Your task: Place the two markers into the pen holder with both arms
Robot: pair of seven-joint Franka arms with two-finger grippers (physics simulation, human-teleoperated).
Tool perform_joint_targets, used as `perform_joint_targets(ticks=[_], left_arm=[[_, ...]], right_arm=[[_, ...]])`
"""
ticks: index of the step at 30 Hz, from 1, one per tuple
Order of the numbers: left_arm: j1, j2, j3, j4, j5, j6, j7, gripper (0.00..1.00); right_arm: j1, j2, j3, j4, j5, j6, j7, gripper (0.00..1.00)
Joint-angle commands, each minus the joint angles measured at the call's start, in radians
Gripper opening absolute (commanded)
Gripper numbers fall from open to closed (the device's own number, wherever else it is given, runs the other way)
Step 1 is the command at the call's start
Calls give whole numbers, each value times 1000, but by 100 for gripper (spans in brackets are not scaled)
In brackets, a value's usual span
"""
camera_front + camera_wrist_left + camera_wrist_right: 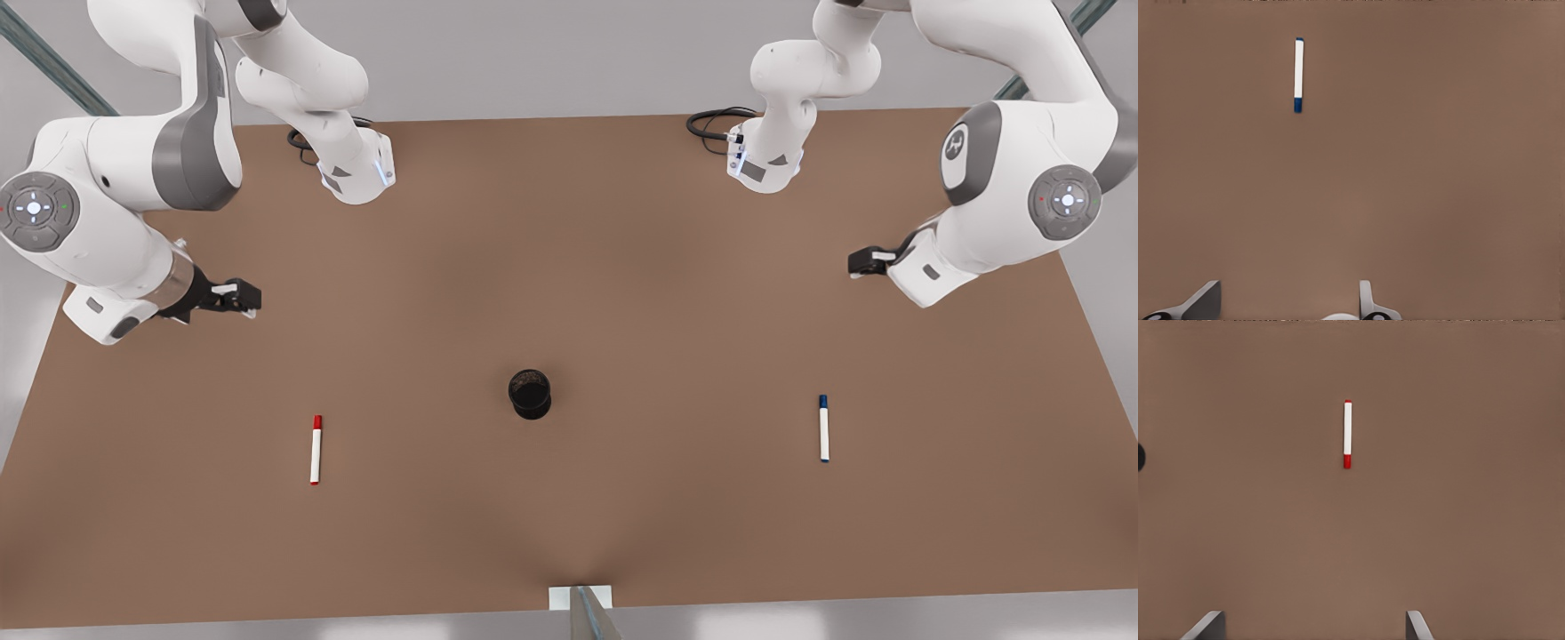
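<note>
Left pincer spread, empty | right pincer spread, empty

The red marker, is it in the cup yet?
Not yet. The red marker lies flat on the table, apart from the black cup.

— Where are the markers?

— Both lie flat on the brown table, each pointing roughly at its near and far edges, caps toward the far edge. The red marker, white barrel with a red cap, lies toward the front view's left. The blue marker, white barrel with a dark blue cap, lies toward the front view's right.

— And the holder?

— The holder, a small black round cup, dark inside, stands upright between them, well apart from both, nearer the near edge.
</note>
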Motion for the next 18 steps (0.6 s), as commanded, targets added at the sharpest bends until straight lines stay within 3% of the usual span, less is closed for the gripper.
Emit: perform_joint_targets(ticks=[1,3,8,11,18], left_arm=[[-1,5,0,1,-2,18,-8,100],[-1,24,0,2,14,74,-11,100],[31,110,15,1,14,120,-4,100],[4,328,15,1,17,409,-4,100],[25,555,41,-2,61,702,-12,100]], right_arm=[[-3,-1,0,0,3,21,-6,100],[-1,29,0,6,-13,26,-5,100],[-57,312,0,52,-10,261,-36,100],[-80,433,0,44,-12,440,-36,100],[-70,545,2,-66,-20,727,-34,100]])
